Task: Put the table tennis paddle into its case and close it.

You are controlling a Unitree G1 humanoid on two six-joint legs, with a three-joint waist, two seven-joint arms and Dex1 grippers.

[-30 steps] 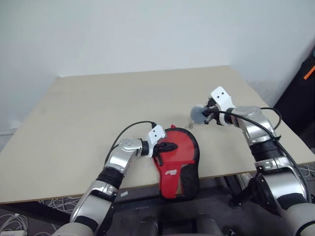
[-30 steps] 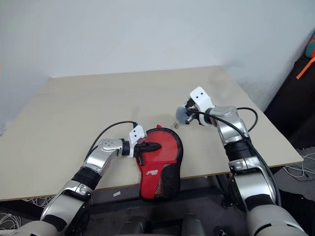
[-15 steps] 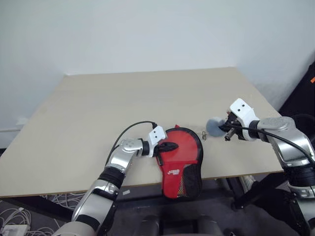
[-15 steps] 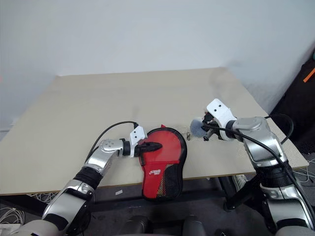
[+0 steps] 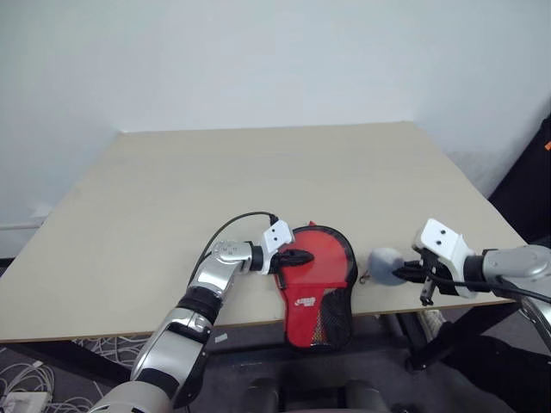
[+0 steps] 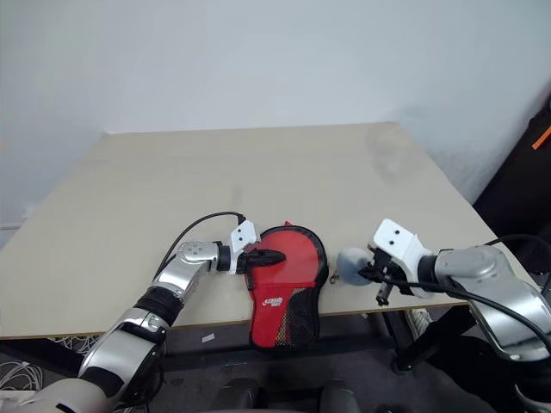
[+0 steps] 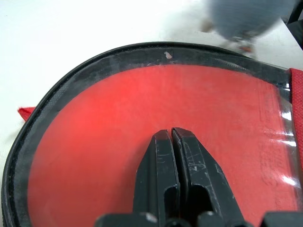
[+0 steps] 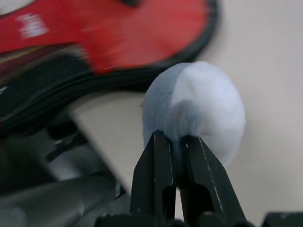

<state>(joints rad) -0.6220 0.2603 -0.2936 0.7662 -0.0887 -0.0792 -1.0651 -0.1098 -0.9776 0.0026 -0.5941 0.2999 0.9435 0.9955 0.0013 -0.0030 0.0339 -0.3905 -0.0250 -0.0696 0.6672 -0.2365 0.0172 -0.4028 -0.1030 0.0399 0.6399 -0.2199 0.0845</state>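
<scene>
- now, in the left eye view, the left end effector [image 5: 299,256] lies with its black fingers pressed together on the red face of the case [image 5: 317,280], which rests at the near edge of the surface [image 5: 258,181] with its narrow mesh end hanging over that edge. the paddle itself cannot be made out apart from the case.
- in the same view the right end effector [image 5: 401,274] sits to the right of the case, near the surface's front edge, pinching a pale grey-blue pom-pom [image 5: 385,265]; a small metal piece [image 5: 366,277] shows between the pom-pom and the case rim.
- in the right eye view the same layout shows: the left end effector [image 6: 265,255] on the case [image 6: 284,284], the right end effector [image 6: 368,273] just beside the case's right rim, with the pom-pom [image 6: 351,265] close to it but not touching the red fabric.
- in the left wrist view the fingers [image 7: 189,175] are closed with no gap, resting on the red panel inside the black edging [image 7: 71,80]; beyond their tips, the blurred pom-pom [image 7: 248,16] lies past the rim.
- in the right wrist view the fingers [image 8: 208,184] clamp the base of the fluffy pom-pom [image 8: 199,109]; beyond it lies the case [image 8: 118,33], red with black edging.
</scene>
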